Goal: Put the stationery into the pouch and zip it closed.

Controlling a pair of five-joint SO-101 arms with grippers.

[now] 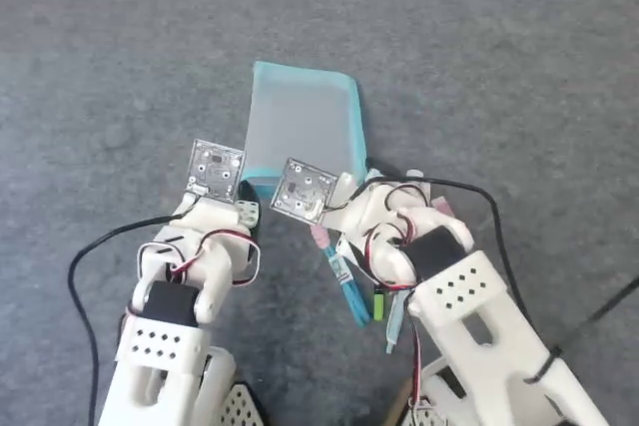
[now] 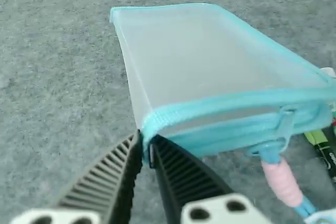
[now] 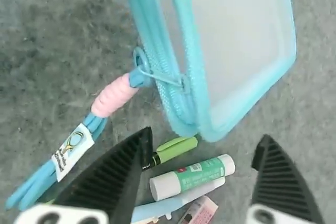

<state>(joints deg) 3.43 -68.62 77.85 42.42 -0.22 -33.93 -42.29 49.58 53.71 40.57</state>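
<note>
The translucent pouch (image 1: 300, 122) with teal trim slopes, its near edge held up off the table, in the middle of the grey table. My left gripper (image 2: 146, 149) is shut on its near left corner (image 2: 145, 127). The zip slider (image 3: 183, 83) sits close to the pouch's other near corner, trailing a pink bead (image 3: 112, 96) and a blue strap (image 1: 349, 286). My right gripper (image 3: 205, 136) stands open over that corner. Under it lie a glue stick (image 3: 191, 174), a green pen (image 3: 173, 148) and a pale blue pen (image 3: 157, 211).
The stationery (image 1: 384, 306) lies in a small heap beside the right arm, near the pouch's right corner. A black cable (image 1: 489, 216) loops over the right arm. Grey carpet-like table (image 1: 110, 97) spreads out on all sides of the pouch.
</note>
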